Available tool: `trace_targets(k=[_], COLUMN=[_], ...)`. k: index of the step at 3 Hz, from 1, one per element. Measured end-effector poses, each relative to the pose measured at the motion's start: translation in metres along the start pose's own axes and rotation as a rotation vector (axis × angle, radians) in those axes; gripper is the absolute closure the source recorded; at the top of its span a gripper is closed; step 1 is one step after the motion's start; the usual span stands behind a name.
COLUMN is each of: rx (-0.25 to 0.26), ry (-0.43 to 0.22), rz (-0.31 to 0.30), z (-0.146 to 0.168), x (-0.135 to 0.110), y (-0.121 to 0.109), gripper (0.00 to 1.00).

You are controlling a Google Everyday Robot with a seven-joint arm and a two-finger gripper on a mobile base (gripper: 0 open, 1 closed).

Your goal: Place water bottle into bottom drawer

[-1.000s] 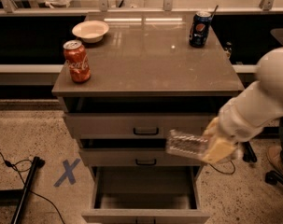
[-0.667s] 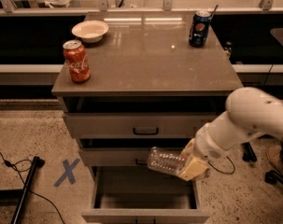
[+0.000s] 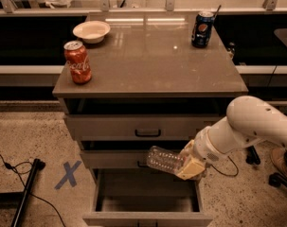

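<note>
Hand (image 3: 190,166) above bottom drawer (image 3: 147,218) — holding water bottle (image 3: 163,160).

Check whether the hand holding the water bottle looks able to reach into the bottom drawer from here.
Probably yes. The hand, shut on the water bottle, hangs just above the bottom drawer, which stands pulled out with its top open; nothing shows between them.
</note>
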State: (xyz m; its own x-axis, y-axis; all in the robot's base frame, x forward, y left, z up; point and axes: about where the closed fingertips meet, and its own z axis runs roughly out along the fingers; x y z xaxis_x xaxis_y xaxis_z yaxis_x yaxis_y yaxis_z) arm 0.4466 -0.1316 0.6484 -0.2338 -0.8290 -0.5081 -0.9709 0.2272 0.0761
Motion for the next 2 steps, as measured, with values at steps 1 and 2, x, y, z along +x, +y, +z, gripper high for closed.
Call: trace_targets(k=[1,2], rx=[0.02,0.057], ry=[-0.036,-0.128], rz=[-0.006,-0.035], z=[0.056,0.113], x=[0.006,0.012], y=[-0.02,-0.029], gripper=[1.0,1.0])
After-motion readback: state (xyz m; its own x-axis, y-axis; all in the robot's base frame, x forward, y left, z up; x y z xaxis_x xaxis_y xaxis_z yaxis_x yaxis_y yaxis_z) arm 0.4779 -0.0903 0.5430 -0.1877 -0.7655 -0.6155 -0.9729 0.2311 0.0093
